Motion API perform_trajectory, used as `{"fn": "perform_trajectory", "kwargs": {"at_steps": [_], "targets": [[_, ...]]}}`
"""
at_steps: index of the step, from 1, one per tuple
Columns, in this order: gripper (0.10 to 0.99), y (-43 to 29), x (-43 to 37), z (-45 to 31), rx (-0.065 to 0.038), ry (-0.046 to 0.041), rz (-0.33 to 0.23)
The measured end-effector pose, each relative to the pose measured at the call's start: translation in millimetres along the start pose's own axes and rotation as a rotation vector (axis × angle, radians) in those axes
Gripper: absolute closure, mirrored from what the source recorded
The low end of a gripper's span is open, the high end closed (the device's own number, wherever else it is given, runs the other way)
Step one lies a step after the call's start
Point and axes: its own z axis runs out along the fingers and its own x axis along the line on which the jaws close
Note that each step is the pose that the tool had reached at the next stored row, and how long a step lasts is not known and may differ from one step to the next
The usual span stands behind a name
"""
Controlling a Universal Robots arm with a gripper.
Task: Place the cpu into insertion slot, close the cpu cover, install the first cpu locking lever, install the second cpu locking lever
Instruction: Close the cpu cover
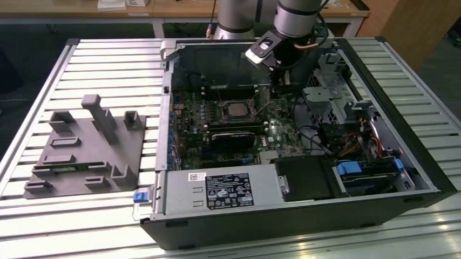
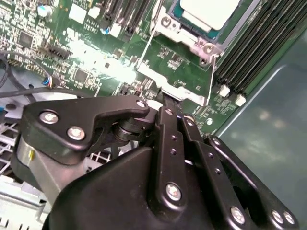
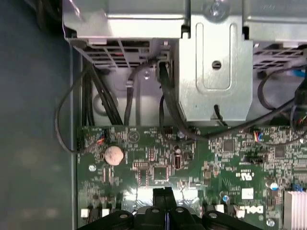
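My gripper (image 2: 165, 106), fingers drawn together with nothing seen between them, stands low over the green board (image 2: 182, 60), tips just beside a silvery strip (image 2: 180, 88). Beyond, the cpu (image 2: 208, 12) lies seated in the insertion slot (image 2: 189, 40). Judgement: cover-and-lever stage; it calls for light, squarely placed pressure clear of the thin wire lever (image 2: 211, 79).

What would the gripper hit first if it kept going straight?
Likely the silvery metal strip on the green circuit board, right beyond the gripper; depth is unclear.
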Motion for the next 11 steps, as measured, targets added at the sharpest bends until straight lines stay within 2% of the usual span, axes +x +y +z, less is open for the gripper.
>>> {"fn": "perform_trajectory", "kwargs": {"at_steps": [1, 6, 9, 11], "targets": [[0.98, 0.0, 0.0, 0.0, 0.003, 0.0, 0.0], [0.98, -0.9, 0.0, 0.1, 0.004, 0.0009, 0.0], [0.98, -7.2, -0.1, 0.3, 0.004, 0.0071, 0.0], [0.98, -14.4, -0.2, 0.6, 0.004, 0.0117, -0.001]]}}
